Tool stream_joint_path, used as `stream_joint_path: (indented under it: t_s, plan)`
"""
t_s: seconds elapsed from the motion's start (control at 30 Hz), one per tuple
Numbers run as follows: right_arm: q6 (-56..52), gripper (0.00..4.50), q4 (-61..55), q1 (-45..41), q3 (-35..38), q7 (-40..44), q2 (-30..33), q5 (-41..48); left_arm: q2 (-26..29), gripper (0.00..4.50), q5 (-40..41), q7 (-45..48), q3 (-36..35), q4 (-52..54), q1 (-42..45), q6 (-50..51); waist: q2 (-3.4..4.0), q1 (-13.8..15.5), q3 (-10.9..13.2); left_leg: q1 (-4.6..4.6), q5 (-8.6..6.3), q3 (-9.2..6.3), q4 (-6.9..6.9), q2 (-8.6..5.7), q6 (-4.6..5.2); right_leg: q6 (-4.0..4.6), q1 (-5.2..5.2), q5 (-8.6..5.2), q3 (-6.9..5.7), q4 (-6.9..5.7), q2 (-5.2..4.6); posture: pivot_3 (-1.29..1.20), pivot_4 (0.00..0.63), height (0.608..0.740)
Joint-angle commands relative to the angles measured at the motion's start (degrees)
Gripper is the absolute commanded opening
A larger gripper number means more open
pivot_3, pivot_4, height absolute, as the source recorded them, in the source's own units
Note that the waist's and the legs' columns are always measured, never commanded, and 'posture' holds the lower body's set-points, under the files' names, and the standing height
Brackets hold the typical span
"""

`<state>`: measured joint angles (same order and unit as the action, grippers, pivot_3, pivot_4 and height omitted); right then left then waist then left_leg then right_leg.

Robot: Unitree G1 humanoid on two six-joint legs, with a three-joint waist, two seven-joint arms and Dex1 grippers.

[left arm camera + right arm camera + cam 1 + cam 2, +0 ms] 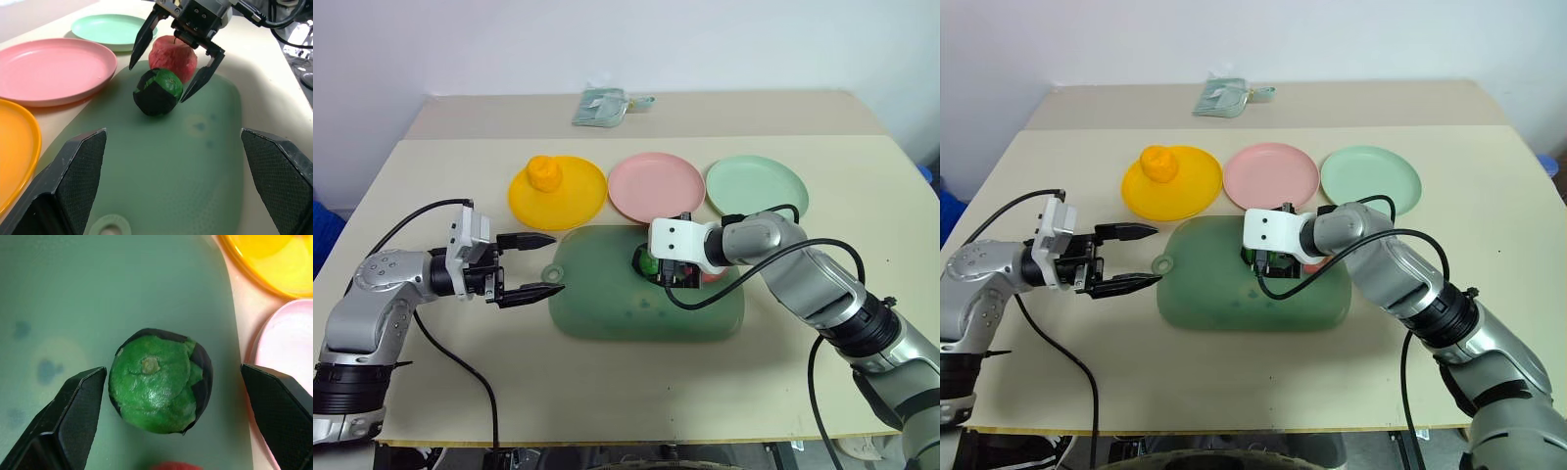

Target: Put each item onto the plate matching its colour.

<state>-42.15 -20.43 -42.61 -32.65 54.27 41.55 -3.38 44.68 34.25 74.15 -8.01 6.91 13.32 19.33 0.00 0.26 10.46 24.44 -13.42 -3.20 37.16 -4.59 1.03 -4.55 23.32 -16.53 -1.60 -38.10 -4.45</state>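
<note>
Right gripper (172,61): fingers wide, straddling the green-and-black fruit (159,380) on the mat (646,299), nothing gripped; left gripper (540,265) wide and empty. Orange fruit (544,175) sits on the yellow plate (578,201). Apple (173,52) and green fruit remain unplaced; pink plate (656,186) and green plate (756,186) bare.

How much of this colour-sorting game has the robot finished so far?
One of three looks done: the orange fruit sits on the yellow plate. In hand: the open right gripper hovers around the green fruit on the mat. Left: that fruit and the red apple; green plate and pink plate are empty.
</note>
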Motion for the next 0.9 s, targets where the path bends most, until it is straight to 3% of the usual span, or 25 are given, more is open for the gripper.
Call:
stream_joint_path:
  t_s: [0.03, 0.33, 0.47, 0.7, 0.9]
  plan:
    - [0.0, 4.50, -1.5, -1.1, -0.4, 0.8, -0.5, -1.6, 0.3, 4.46, 0.0, 0.0, -0.3, 1.9, 0.5, -0.9, 0.00, 0.0, 0.0, 0.00, 0.00, 0.00, 0.00, 0.00, 0.00, 0.00, 0.00, 0.00, 0.00, 0.00, 0.00, 0.00, 0.150, 0.738]
    - [-0.8, 4.50, -0.2, -0.7, -2.1, 1.1, -3.0, -3.5, 0.6, 4.46, -0.9, 0.1, 0.3, 3.4, -0.6, -1.8, 0.00, 0.0, 0.0, 0.00, 0.00, 0.00, 0.01, 0.00, 0.00, 0.00, 0.00, 0.00, 0.00, 0.00, 0.00, 0.00, 0.150, 0.738]
    - [-0.6, 2.65, 0.0, -0.8, -1.8, 1.6, -3.1, -4.0, 0.7, 4.50, -1.0, -0.1, 0.2, 3.8, -0.4, -1.7, 0.00, 0.0, 0.0, 0.00, 0.00, 0.00, 0.01, 0.00, 0.00, 0.00, 0.00, 0.00, 0.00, 0.00, 0.00, 0.00, 0.150, 0.738]
    - [0.0, 2.65, 0.2, -1.6, 0.5, 2.4, -3.0, -2.8, 0.5, 4.50, -1.1, -1.1, -0.1, 4.0, -0.2, -2.1, 0.00, 0.0, 0.0, 0.00, 0.00, 0.00, 0.01, 0.00, 0.00, 0.00, 0.00, 0.00, 0.00, 0.00, 0.00, 0.00, 0.150, 0.738]
    - [-3.4, 2.65, 3.3, -4.9, 12.9, 0.5, -8.1, 5.2, -1.8, 4.50, -0.1, -4.0, -1.5, 2.5, 1.5, -2.2, 0.00, 0.0, 0.0, 0.00, 0.00, 0.00, 0.01, 0.00, -0.01, -0.01, -0.01, 0.00, 0.00, -0.01, 0.00, 0.00, 0.150, 0.738]
